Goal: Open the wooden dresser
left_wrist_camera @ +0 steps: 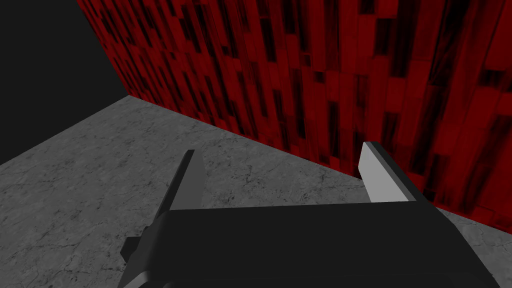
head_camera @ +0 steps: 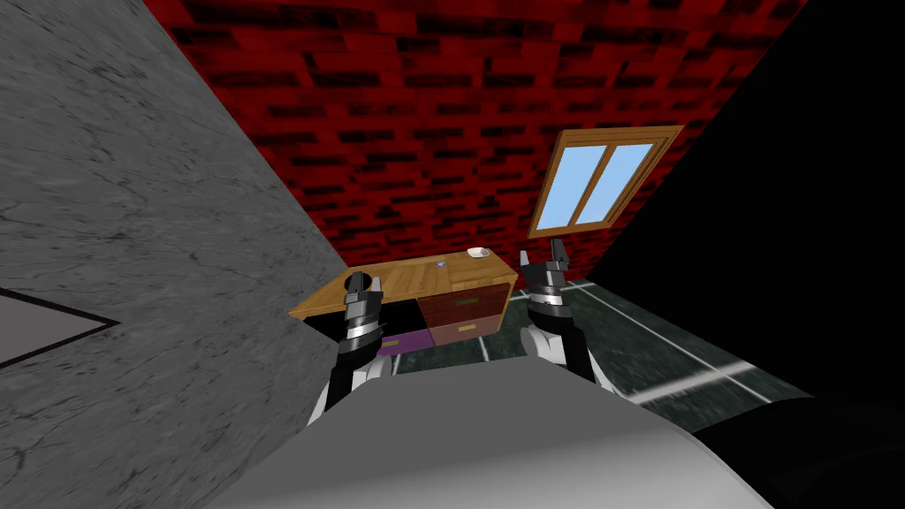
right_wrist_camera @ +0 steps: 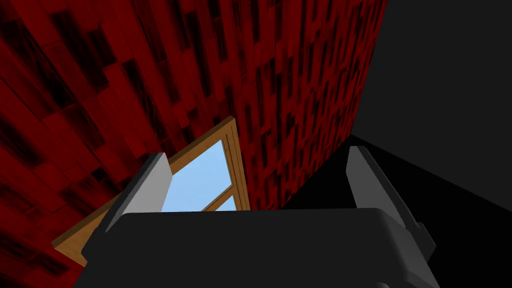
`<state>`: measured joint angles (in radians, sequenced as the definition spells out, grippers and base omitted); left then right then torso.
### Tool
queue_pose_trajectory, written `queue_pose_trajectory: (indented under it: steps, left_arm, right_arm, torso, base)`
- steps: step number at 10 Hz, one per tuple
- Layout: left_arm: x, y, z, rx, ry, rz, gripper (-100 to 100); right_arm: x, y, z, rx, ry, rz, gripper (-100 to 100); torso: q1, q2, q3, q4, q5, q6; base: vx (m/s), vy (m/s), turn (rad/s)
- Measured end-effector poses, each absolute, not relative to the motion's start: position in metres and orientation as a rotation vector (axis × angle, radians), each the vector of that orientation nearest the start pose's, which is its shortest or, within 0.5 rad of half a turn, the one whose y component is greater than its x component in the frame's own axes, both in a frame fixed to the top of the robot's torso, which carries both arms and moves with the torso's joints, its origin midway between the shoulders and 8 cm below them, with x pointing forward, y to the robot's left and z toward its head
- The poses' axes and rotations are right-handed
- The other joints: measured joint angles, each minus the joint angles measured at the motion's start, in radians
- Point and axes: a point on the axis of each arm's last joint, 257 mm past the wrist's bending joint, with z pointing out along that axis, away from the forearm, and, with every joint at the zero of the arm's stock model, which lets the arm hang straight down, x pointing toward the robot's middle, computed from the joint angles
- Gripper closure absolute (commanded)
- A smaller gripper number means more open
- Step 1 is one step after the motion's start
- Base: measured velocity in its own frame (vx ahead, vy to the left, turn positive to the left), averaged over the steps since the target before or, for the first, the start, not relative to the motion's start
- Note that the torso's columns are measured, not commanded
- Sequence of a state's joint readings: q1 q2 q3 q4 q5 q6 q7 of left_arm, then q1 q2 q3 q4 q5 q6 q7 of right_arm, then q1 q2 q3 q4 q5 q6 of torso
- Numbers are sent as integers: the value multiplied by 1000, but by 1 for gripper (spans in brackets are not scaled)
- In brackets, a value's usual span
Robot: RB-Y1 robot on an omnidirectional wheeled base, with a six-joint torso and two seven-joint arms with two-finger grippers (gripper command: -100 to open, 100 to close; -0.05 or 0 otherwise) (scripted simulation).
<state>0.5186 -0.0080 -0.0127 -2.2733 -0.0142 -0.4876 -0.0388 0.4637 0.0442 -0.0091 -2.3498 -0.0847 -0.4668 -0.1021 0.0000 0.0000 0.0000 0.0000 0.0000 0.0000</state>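
Wooden dresser (head_camera: 415,278) stands ahead of us against red brick wall (head_camera: 442,106), drawer fronts facing us, seemingly beyond reach. We hold left gripper (head_camera: 358,283) and right gripper (head_camera: 541,254) raised, pointing at wall, fingers spread wide, empty. Likely readied for drawer handle (head_camera: 468,328).

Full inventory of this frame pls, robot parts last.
wooden dresser with a light plank top: 1, light brown, ahead
reddish-brown drawer fronts: 2, stacked, dresser's right half
purple drawer front: 1, dresser's lower left
small white dish: 1, white, dresser top's far right corner
small bluish object: 1, dresser top, unidentifiable
red brick wall: 1, behind dresser
wood-framed window: 1, brown frame, blue panes, brick wall, right of dresser
grey marbled wall: 1, on my left
dark tiled floor: 1, below dresser
black area: 1, far right
left pincer: 1, light grey, open, before dresser's left half
right pincer: 1, light grey, open, off dresser's right end
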Motion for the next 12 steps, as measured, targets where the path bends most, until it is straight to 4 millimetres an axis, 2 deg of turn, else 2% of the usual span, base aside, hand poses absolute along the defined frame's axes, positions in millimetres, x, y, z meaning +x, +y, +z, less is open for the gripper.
queue_pose_trajectory:
  steps: [2,9,10,12]
  left_arm:
    - [347,277,13,-670,648,-1256,0]
    - [347,277,13,-670,647,-1256,0]
    - [347,277,13,-670,647,-1256,-100]
    - [350,273,8,-646,690,-1254,-100]
  right_arm:
    - [333,-291,60,713,443,1472,0]
    - [333,-291,60,713,443,1472,0]
    - [333,-291,60,713,443,1472,0]
    - [333,-291,60,714,443,1472,0]
  torso:
    - [0,104,-209,105,0,0]
    - [0,618,-1234,617,0,0]
    - [0,691,-1382,691,0,0]
    - [-1,734,-1471,734,0,0]
  base:
    - [0,0,0]
    - [0,0,0]
    - [9,-10,-3]
    - [8,-29,-4]
